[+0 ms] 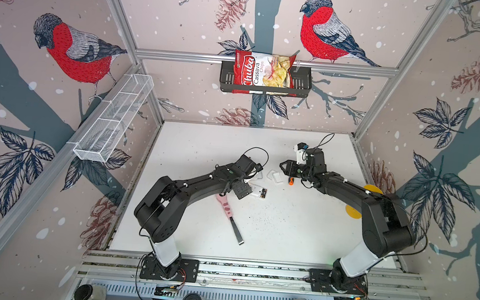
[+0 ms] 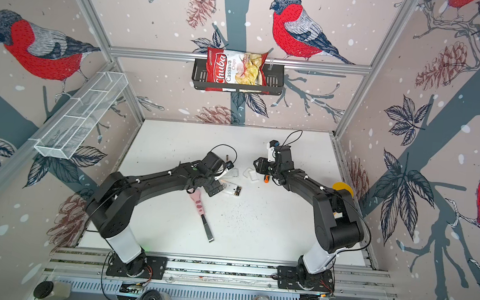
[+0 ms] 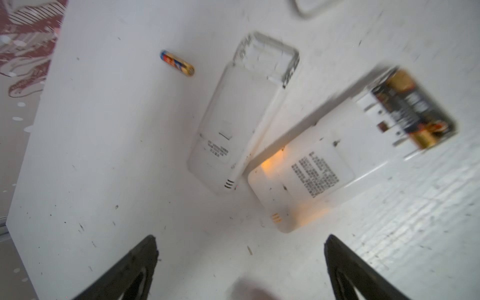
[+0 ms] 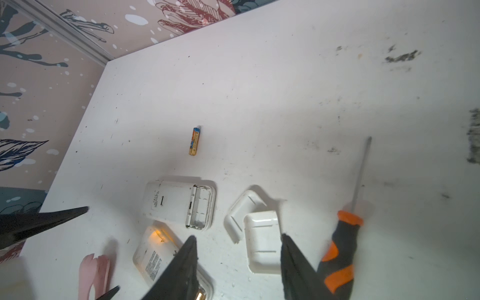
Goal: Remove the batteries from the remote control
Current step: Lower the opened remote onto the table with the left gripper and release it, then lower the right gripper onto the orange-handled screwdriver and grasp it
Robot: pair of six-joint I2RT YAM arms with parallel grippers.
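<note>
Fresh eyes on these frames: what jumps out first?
The red birds on the walls and a red chips bag in the basket on the back wall. On the table two white remotes lie back up: the full remote still holds batteries, the empty remote has a loose battery lying near it.

left arm (image 1: 194, 182) and right arm (image 1: 345, 186) are black, with white base segments (image 1: 166, 249), looped cables (image 1: 258, 148), tapered fingers (image 3: 124, 267)

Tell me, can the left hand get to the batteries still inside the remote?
Probably yes. The left hand is open and hovers close to the remote, whose slot is uncovered, so the batteries lie bare with nothing over them. They sit snug in there, so lifting them out may be fiddly.
</note>
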